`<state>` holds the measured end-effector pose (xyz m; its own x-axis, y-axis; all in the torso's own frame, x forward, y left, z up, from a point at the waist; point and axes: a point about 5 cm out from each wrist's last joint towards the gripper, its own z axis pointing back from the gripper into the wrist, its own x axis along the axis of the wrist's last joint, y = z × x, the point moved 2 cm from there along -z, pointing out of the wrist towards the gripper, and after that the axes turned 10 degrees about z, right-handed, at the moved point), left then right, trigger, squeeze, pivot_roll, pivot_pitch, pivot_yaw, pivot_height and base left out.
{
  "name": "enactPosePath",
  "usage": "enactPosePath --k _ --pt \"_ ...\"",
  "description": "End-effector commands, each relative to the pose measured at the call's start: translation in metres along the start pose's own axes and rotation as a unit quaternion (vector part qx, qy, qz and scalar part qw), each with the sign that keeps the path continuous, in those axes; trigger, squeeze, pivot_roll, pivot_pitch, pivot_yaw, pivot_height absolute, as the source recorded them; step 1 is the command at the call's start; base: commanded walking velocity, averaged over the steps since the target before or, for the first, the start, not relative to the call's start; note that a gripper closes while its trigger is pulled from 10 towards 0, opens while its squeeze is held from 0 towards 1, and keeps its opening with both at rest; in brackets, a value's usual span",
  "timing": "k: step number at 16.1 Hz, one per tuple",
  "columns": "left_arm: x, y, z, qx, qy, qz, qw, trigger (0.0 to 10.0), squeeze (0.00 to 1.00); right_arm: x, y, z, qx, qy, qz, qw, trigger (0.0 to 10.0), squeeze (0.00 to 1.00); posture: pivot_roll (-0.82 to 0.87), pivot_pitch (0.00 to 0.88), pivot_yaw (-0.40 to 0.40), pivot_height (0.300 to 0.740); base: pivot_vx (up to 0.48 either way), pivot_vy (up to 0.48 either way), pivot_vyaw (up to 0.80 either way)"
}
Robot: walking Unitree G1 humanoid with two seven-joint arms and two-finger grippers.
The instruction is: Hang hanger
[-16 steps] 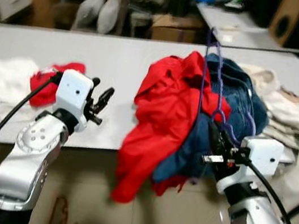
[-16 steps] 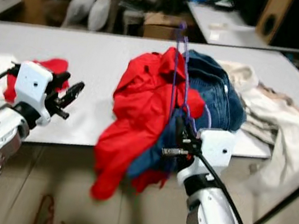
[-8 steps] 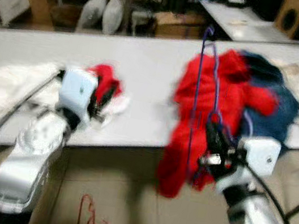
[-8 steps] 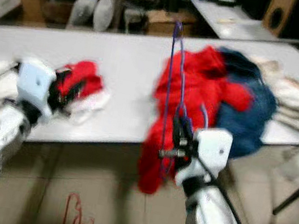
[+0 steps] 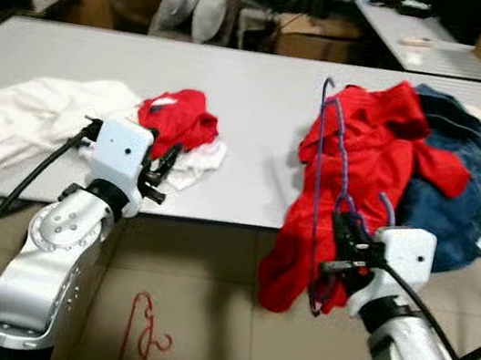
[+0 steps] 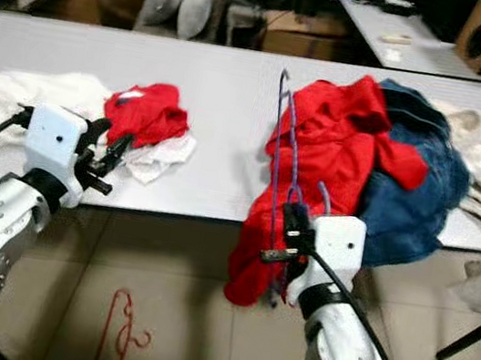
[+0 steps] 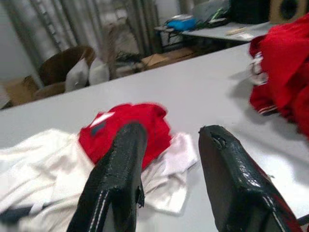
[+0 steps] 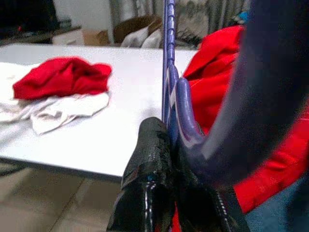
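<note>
— In front of the red shirt (image 5: 354, 162), how much of the hanger (image 5: 327, 171) shows?
— Thin purple wire and its hook, rising at the bench (image 5: 254, 99) edge; none of it is hidden by cloth.
— Who holds it?
— The right gripper (image 5: 342, 252), jaws clamped on its neck.
— The left gripper (image 5: 161, 167)?
— Jaws apart, empty, near the bench edge.
— Hangers, counted?
— Two: one more, red (image 5: 143, 339), on the floor.

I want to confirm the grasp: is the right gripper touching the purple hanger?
Touching. In the right wrist view, the right gripper has its black fingers shut on the purple hanger, with no gap between them.
</note>
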<state>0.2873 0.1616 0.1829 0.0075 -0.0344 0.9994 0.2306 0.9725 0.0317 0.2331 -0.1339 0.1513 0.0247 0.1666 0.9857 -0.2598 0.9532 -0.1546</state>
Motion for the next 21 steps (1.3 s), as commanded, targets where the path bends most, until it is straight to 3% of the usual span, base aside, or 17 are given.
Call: enactPosePath --k 1,6,9,10,11,12,15,17,19,20,21 --pt "-0.001 0.003 -0.001 0.011 0.007 -0.001 1.000 10.0 0.00 0.003 -0.004 -0.003 -0.002 -0.004 0.005 1.000 10.0 0.00 0.03 0.000 0.012 0.740 0.000 0.000 0.00" --pt "-0.007 -0.002 -0.010 0.016 0.004 0.021 1.000 10.0 0.00 0.009 -0.006 -0.004 0.010 -0.021 0.016 1.000 10.0 0.00 0.02 0.000 0.012 0.740 0.000 0.000 0.00" --pt "-0.015 -0.011 -0.017 0.001 0.011 0.067 0.998 10.0 0.00 0.005 -0.011 -0.002 -0.009 -0.012 0.002 1.000 10.0 0.00 0.00 0.003 -0.004 0.740 0.000 0.000 0.00" --pt "-0.017 -0.013 -0.018 -0.005 0.014 0.068 0.998 10.0 0.00 0.005 -0.011 -0.001 -0.010 -0.012 0.003 1.000 10.0 0.00 0.00 0.003 -0.005 0.740 0.000 0.000 0.00" --pt "-0.025 -0.014 -0.031 -0.025 0.033 0.048 0.998 10.0 0.00 0.004 -0.010 0.001 -0.010 -0.011 0.007 1.000 10.0 0.00 -0.02 0.000 0.001 0.740 0.000 0.000 0.00" --pt "-0.025 -0.013 -0.037 -0.030 0.031 0.050 0.998 10.0 1.00 0.005 -0.010 0.000 -0.010 -0.013 0.008 1.000 10.0 0.00 -0.03 0.000 0.006 0.740 0.000 0.000 0.00" --pt "-0.023 0.001 -0.071 -0.007 0.031 0.055 0.998 10.0 1.00 0.006 -0.018 -0.001 -0.016 -0.017 0.012 1.000 10.0 0.00 -0.04 0.000 0.031 0.740 0.000 0.000 0.00" --pt "-0.016 0.013 -0.102 0.022 0.031 0.059 0.998 10.0 1.00 0.007 -0.024 -0.004 -0.020 -0.022 0.027 0.999 10.0 0.00 -0.07 0.000 0.053 0.740 0.000 0.000 0.00" --pt "-0.009 0.015 -0.110 0.026 0.014 0.046 0.998 10.0 1.00 0.006 -0.021 -0.002 -0.011 -0.021 0.032 0.999 10.0 0.00 -0.08 0.000 0.080 0.740 0.000 0.000 0.00" --pt "-0.002 0.009 -0.109 0.000 -0.003 0.054 0.999 10.0 0.15 0.000 -0.025 0.000 -0.025 -0.007 0.040 0.999 10.0 0.00 -0.07 0.000 0.089 0.740 0.000 0.000 0.00" --pt "0.001 0.006 -0.100 -0.018 -0.024 0.054 0.998 10.0 0.00 -0.004 -0.028 0.003 -0.046 0.001 0.040 0.998 10.0 0.00 -0.07 0.000 0.094 0.740 0.000 0.000 0.00"
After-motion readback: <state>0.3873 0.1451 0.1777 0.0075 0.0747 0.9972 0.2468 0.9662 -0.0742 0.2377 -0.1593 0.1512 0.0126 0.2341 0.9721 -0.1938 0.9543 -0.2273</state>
